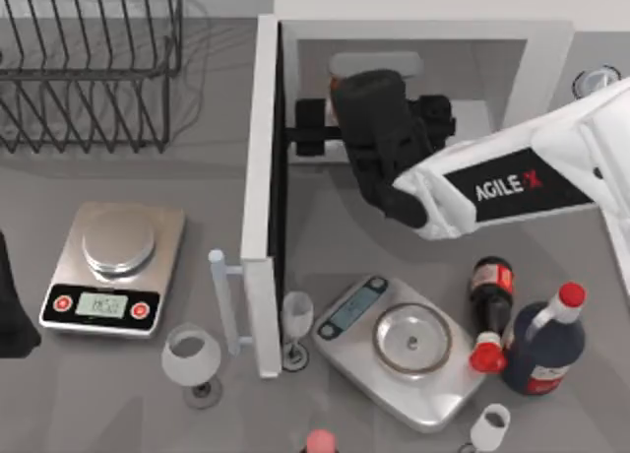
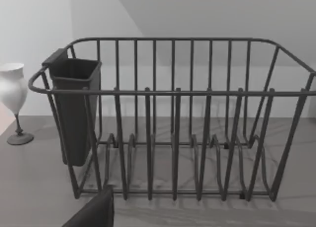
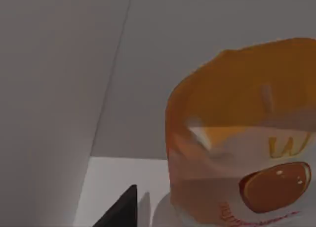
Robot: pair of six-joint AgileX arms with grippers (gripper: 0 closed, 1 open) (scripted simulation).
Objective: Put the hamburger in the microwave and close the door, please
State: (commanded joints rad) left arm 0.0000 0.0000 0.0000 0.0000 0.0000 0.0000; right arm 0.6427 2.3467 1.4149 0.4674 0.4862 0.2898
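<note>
The white microwave [image 1: 551,49] stands at the back middle of the table. Its door [image 1: 258,177] is swung wide open toward the front, and the bar handle [image 1: 224,300] sticks out to the left. My right arm reaches in from the right. The right gripper [image 1: 310,128] is inside the cavity, close to the hinge side. In the right wrist view the orange-tan hamburger [image 3: 242,133] looms very close over the pale oven floor [image 3: 118,172]. One dark fingertip [image 3: 123,209] stands apart from the hamburger, so the gripper is open. My left arm [image 1: 10,295] is parked at the left edge.
A black wire dish rack [image 1: 89,69] [image 2: 173,128] takes up the back left. Silver scales lie at the left [image 1: 113,266] and just before the oven [image 1: 404,350]. Wine glasses [image 1: 192,359] [image 1: 295,320] flank the door's end. Dark bottles [image 1: 541,350] [image 1: 492,295] stand at the front right.
</note>
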